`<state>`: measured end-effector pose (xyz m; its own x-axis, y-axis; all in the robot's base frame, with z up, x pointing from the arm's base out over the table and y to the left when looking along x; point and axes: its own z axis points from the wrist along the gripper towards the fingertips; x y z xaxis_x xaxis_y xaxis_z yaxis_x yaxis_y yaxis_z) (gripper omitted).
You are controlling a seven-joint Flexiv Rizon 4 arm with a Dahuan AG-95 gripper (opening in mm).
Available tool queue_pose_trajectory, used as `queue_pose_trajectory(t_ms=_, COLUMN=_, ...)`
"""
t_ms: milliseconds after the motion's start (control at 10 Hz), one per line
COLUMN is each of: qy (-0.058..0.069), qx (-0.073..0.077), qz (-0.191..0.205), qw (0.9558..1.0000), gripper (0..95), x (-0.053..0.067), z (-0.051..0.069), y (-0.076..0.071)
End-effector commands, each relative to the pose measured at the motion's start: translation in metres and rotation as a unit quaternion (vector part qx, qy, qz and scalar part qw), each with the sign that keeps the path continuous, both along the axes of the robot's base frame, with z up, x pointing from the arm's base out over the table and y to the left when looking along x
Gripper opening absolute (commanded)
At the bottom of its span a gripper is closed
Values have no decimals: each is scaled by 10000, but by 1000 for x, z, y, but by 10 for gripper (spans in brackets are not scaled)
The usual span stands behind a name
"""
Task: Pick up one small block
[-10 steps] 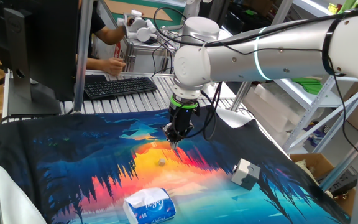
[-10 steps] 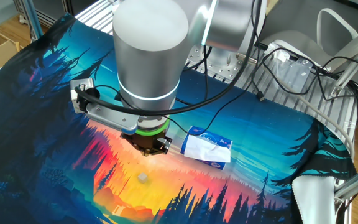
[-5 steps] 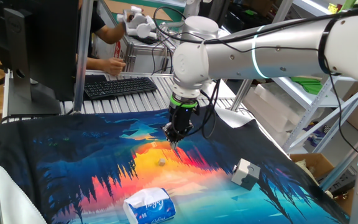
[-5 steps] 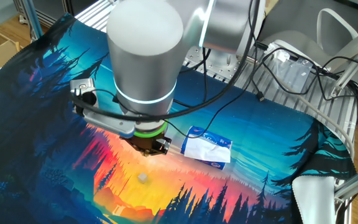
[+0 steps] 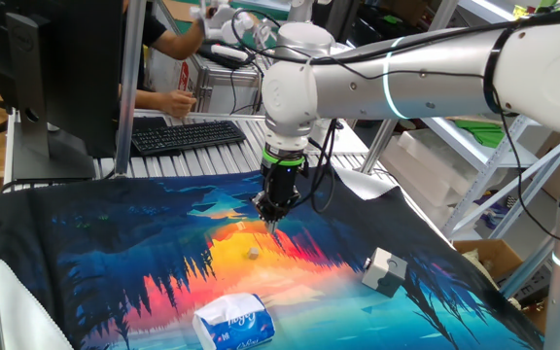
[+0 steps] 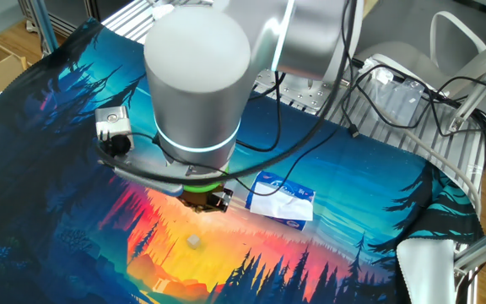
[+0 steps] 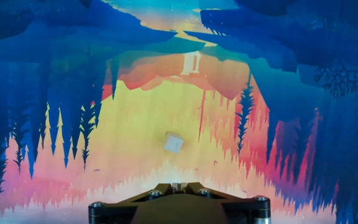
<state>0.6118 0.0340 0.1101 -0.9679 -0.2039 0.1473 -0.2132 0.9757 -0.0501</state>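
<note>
The small block (image 5: pixel 252 252) is a tiny pale cube lying on the orange part of the printed cloth; it also shows in the other fixed view (image 6: pixel 194 241) and in the hand view (image 7: pixel 173 144). My gripper (image 5: pixel 273 222) hangs above the cloth, almost right over the block and not touching it. In the hand view the gripper (image 7: pixel 176 185) has its fingertips pressed together with nothing between them, and the block lies just ahead of them. In the other fixed view the gripper (image 6: pixel 203 201) is mostly hidden under the arm's wrist.
A larger grey-and-white cube (image 5: pixel 382 271) sits on the cloth at the right. A white-and-blue tissue pack (image 5: pixel 233 322) lies near the front edge, also in the other fixed view (image 6: pixel 281 198). A keyboard (image 5: pixel 185 134) and a person's hands are behind the cloth.
The wrist has turned slightly, swinging the hand camera housing to the left in the other fixed view. The gripper tip stays over about the same spot. The block has not moved.
</note>
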Motion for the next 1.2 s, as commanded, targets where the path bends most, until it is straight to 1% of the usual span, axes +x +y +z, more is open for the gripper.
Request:
queue_pose_trajectory(t_ms=100, qy=-49, qx=16, qz=54, qw=10000, gripper=0, x=-1, z=0, y=0)
queue_pose_trajectory(t_ms=400, qy=-86, qx=96, qz=137, qw=9998, gripper=0, x=-1, z=0, y=0)
queue_pose_trajectory(t_ms=500, qy=-87, qx=147, qz=137, qw=9998, gripper=0, x=-1, z=0, y=0)
queue_pose_trajectory(t_ms=1200, qy=-84, qx=145, qz=125, qw=9998, gripper=0, x=-1, z=0, y=0)
